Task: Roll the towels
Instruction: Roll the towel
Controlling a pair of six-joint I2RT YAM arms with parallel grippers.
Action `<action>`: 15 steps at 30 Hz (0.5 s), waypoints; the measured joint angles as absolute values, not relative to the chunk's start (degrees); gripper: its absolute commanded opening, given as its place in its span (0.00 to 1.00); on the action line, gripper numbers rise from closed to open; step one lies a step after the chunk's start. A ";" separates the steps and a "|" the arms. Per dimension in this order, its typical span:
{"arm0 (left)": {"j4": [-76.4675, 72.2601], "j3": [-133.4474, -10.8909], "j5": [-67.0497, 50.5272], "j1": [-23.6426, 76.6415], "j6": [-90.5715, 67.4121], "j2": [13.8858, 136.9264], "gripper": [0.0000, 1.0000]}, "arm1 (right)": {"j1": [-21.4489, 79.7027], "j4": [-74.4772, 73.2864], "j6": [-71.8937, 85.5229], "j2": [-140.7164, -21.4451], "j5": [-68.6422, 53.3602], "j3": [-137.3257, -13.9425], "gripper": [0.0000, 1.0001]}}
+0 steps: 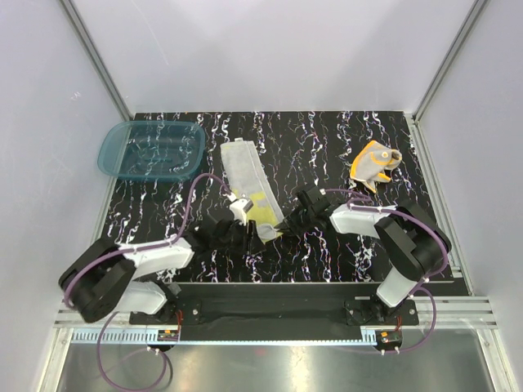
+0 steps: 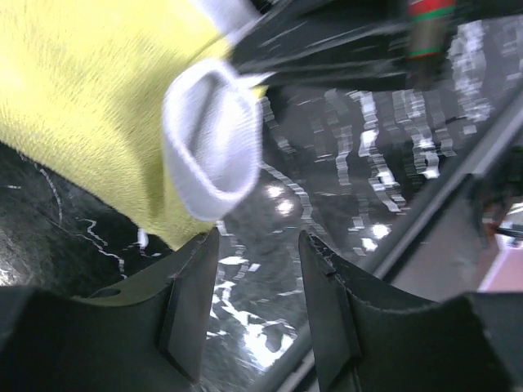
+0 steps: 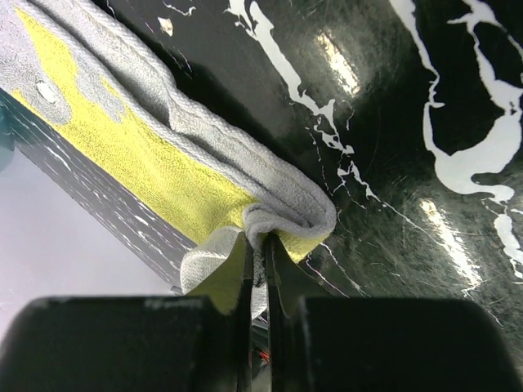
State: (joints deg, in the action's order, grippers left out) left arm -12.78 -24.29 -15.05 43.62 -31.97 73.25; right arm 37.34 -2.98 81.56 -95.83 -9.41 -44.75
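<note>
Pinched on just the near corner of the yellow towel, the right gripper could lose it under any pull. Left gripper, parted and empty beside that towel, leaves the roll free to skew; the orange towel lies far right.

Corner of the yellow towel tight inside the right gripper

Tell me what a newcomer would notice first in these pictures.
The pale yellow towel lies stretched out in the middle, its near edge pinched by the right tool, the left tool open beside it. The orange towel sits crumpled at far right, the teal basin at far left.
</note>
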 measured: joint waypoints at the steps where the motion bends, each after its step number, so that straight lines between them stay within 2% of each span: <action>1: -13.17 -24.51 -14.70 43.62 -31.90 74.98 0.48 | 37.32 -2.92 81.58 -95.83 -9.43 -44.71 0.00; 2: -13.37 -24.77 -14.31 43.62 -31.92 76.44 0.48 | 37.32 -2.90 81.58 -95.83 -9.43 -44.71 0.00; 3: -13.58 -24.93 -14.02 43.62 -31.92 77.25 0.48 | 37.32 -2.87 81.56 -95.83 -9.45 -44.71 0.05; 4: -13.87 -25.19 -13.45 43.62 -31.94 78.22 0.48 | 37.32 -2.87 81.52 -95.83 -9.45 -44.69 0.16; 6: -14.24 -25.50 -12.64 43.62 -32.03 78.85 0.48 | 37.32 -2.81 81.30 -95.85 -9.52 -44.69 0.32; 9: -15.25 -25.80 -10.92 43.62 -32.42 78.87 0.48 | 37.26 -2.63 80.90 -96.07 -9.61 -44.69 0.50; 12: -16.23 -25.80 -9.52 43.62 -32.84 78.85 0.48 | 37.17 -1.37 80.53 -96.09 -9.91 -44.73 0.53; 15: -16.51 -25.80 -8.14 43.62 -33.06 78.74 0.48 | 37.17 -0.97 80.42 -96.09 -9.98 -44.75 0.65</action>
State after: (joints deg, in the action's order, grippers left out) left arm -16.51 -25.80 -8.14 43.62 -33.06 78.74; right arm 37.17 -0.97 80.42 -96.09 -9.98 -44.75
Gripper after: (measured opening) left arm 0.482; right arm 0.567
